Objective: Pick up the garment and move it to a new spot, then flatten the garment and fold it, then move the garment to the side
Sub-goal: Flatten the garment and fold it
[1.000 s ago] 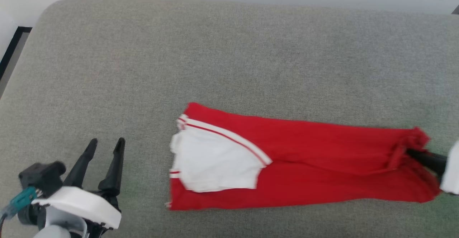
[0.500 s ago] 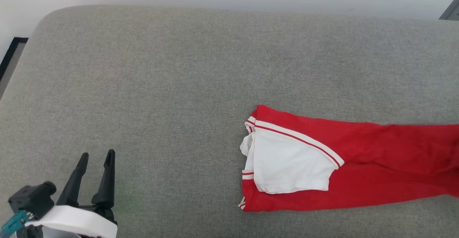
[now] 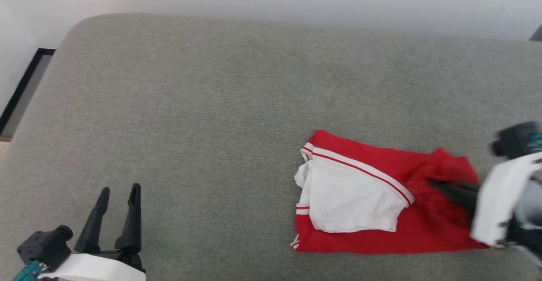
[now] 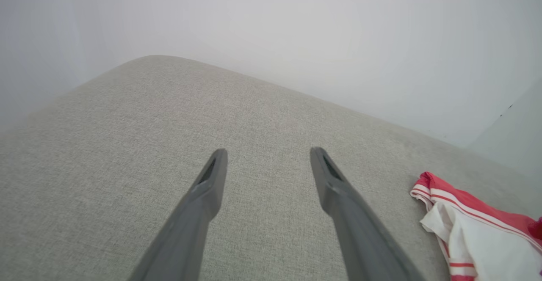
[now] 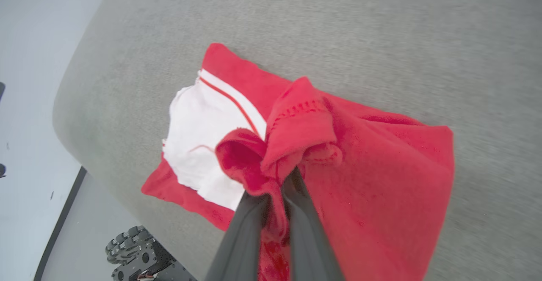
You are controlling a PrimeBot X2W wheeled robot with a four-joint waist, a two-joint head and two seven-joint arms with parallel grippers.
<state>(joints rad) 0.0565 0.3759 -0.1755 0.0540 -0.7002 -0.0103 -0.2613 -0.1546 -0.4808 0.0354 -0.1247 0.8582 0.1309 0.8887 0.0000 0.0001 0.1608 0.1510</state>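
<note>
The thin red-and-white jersey-cloth T-shirt (image 3: 423, 230) at lower right looks soft and matt. The grey padded bench (image 3: 211, 124) is coarsely woven fabric; the left claw (image 3: 120, 188), lower left, looks matt dark plastic.

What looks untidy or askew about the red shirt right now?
The garment isn't lying flat: the right gripper pinches its red edge into a raised bunch, and the white sleeve sits rumpled on top. Nothing looks torn.
</note>
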